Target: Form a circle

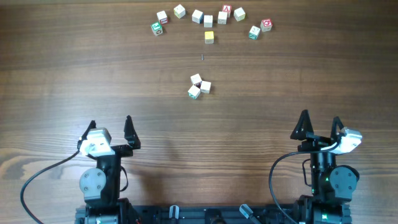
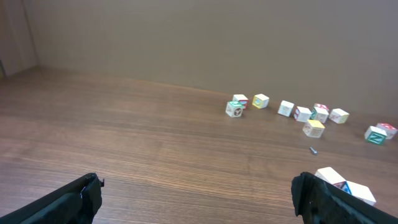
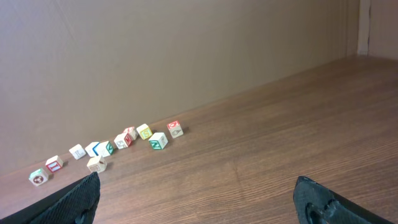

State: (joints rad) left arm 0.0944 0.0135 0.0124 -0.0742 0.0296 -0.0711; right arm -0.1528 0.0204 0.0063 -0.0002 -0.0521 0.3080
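1. While both arms sit at the near edge of the surface (image 1: 62, 74), I read the left fingers (image 1: 129, 127) as spread wide and empty. The right fingers (image 1: 304, 121) are the same, and neither pair touches a cube.
2. No circle is formed. The closest thing to one is a tight cluster of three letter cubes (image 1: 199, 86). It lies ahead of both pairs of fingers, roughly between them and well apart from each. In the left wrist view it sits just past that arm's inner finger.
3. Farther ahead, beyond the cluster, a loose arc of letter cubes (image 1: 208, 20) curves across. A single yellow cube (image 1: 209, 37) sits just on its near side.
4. My judgement is that the task is barely begun. The arc makes at most the far half of a ring. The near half is open, and the cluster and the yellow cube are unplaced.
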